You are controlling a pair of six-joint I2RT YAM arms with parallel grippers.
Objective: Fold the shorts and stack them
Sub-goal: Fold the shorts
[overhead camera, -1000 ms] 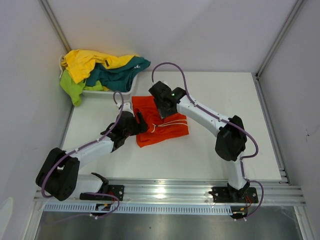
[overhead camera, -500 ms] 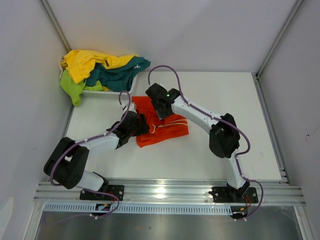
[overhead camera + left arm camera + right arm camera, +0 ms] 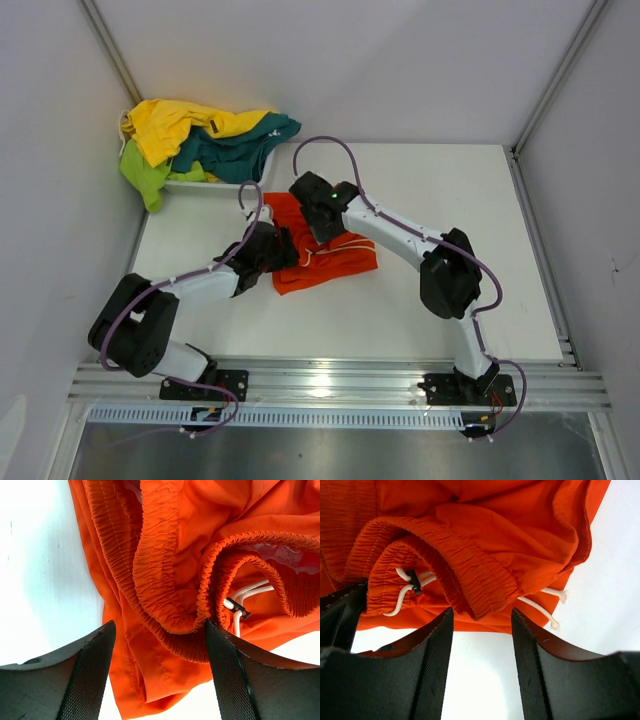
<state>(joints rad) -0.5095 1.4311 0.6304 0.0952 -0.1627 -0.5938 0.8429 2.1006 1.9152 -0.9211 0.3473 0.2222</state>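
One pair is out: the orange fabric shorts (image 3: pixel 330 258) lie bunched at the middle of the white table (image 3: pixel 430 310), waistband rumpled and white drawstring (image 3: pixel 540 611) trailing, no neat fold yet. The left gripper (image 3: pixel 159 630) sits at their left edge, jaws wide, straddling the gathered elastic without pinching it. The right gripper (image 3: pixel 482 615) hovers over them, jaws partly apart around the waistband, nothing clamped. In the white plastic basket (image 3: pixel 215 186) the yellow shorts (image 3: pixel 170 125), teal shorts (image 3: pixel 240 150) and lime-green shorts (image 3: pixel 143 175) lie heaped. By my read it's early going, with no stack begun.
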